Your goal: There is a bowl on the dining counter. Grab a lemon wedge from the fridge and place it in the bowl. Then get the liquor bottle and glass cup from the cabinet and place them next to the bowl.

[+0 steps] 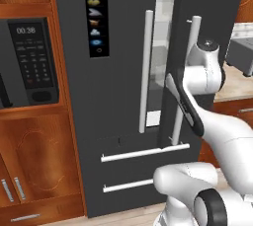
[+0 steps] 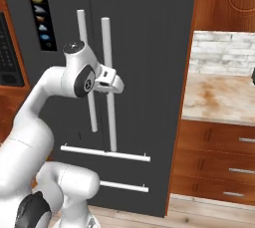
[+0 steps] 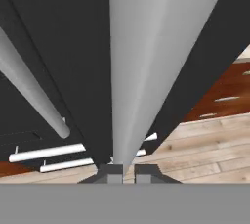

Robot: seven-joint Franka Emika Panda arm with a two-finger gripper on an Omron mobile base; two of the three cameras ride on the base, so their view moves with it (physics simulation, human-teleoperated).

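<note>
Wood-panel kitchen, warm brown cabinets all round w/ plank floor showing at the bottom, and the big dark fridge [image 1: 123,96] dead centre. Left of it a built-in microwave [image 1: 32,62] set in the wood; to the right a stone counter [image 2: 219,97] w/ brick backsplash over a stack of drawers [image 2: 219,165]. Fridge's right door [image 1: 207,3] stands swung out a bit, pale interior strip visible in the gap betw the two doors in the left base view. White arm reaches up from the base to that door. Two long vertical bars on the front: left door handle [image 1: 146,72] and right door handle [image 2: 108,82], w/ two horiz drawer pulls below. Gripper [image 3: 122,171] is nearly shut beside the right door handle, bar running straight up from above the tips in the hand view. Lemon wedge, bowl, bottle, cup: can't tell where from here.
</note>
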